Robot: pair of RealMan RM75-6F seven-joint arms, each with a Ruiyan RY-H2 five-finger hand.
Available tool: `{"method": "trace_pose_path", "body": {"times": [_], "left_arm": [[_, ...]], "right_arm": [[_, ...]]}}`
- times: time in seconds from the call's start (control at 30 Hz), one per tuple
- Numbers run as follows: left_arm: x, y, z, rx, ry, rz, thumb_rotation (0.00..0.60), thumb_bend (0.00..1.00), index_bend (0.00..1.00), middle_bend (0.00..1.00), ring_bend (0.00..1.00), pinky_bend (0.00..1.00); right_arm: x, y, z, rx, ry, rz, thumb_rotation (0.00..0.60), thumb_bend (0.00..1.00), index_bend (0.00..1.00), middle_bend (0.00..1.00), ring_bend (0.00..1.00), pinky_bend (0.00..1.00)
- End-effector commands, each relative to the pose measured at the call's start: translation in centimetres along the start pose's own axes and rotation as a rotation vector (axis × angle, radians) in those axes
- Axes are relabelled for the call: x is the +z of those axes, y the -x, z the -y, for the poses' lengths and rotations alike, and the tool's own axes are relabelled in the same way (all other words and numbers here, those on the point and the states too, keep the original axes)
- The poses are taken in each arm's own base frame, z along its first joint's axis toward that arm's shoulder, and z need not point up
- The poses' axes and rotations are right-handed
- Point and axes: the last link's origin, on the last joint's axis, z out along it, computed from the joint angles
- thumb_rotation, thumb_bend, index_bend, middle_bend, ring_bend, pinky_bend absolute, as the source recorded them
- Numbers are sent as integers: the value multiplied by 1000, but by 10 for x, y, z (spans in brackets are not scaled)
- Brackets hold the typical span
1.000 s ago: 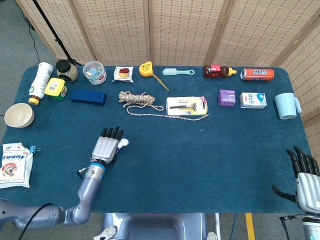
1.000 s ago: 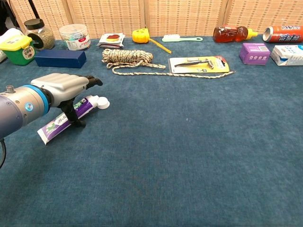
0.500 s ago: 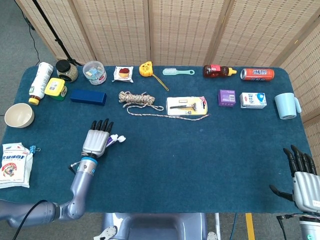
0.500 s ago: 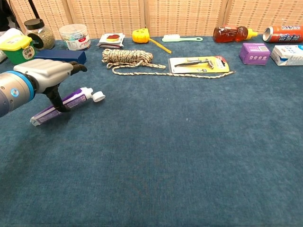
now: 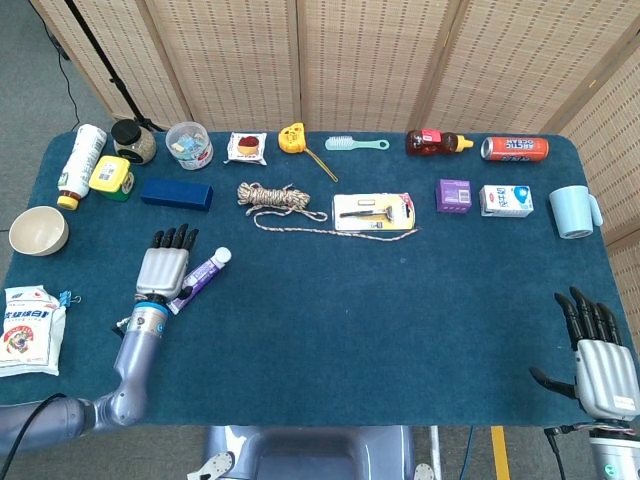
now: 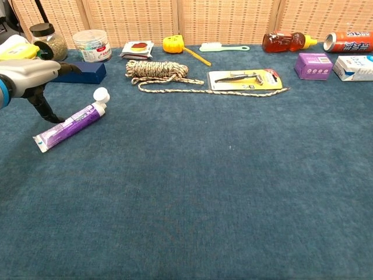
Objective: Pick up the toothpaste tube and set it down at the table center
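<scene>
The toothpaste tube [image 5: 197, 279] [image 6: 69, 126] is purple with a white cap and lies flat on the blue tablecloth at the left. Its cap points toward the far side. My left hand [image 5: 163, 270] [image 6: 27, 77] hovers just to the left of it with its fingers stretched out. In the chest view the dark thumb [image 6: 44, 108] reaches down close beside the tube, and nothing is gripped. My right hand [image 5: 598, 351] is at the near right corner of the table, fingers spread and holding nothing; the chest view does not show it.
A blue box [image 5: 176, 193], rope [image 5: 275, 198] and razor pack [image 5: 373, 212] lie beyond the tube along the back half. A bowl [image 5: 38, 230] and a snack bag [image 5: 28, 315] sit at the left edge. A purple box [image 5: 454, 194], carton [image 5: 506, 201] and cup [image 5: 573, 211] stand at the back right.
My left hand has moved left and away from me, taking the tube along; the tube now lies on the cloth beside the hand. The right hand has shifted slightly left.
</scene>
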Motion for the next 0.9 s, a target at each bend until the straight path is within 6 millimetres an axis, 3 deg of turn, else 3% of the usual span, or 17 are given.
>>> {"method": "trace_pose_path", "body": {"times": [0.03, 0.13, 0.4, 0.9], "left_arm": [[-10, -1, 8, -13, 16, 21, 600, 228, 34, 1, 34, 65], [-13, 1, 10, -8, 12, 32, 600, 228, 82, 19, 107, 109], [-8, 12, 7, -58, 14, 112, 599, 227, 121, 70, 173, 249], [15, 8, -20, -121, 60, 186, 590, 228, 169, 133, 256, 274]], "right_arm": [[0, 0, 0, 0, 0, 0, 600, 0, 34, 0, 0, 0], [0, -1, 0, 2, 1, 0, 600, 0, 34, 0, 0, 0], [-4, -2, -4, 5, 9, -8, 600, 0, 34, 0, 0, 0], [-10, -5, -7, -3, 31, -22, 600, 0, 34, 0, 0, 0]]}}
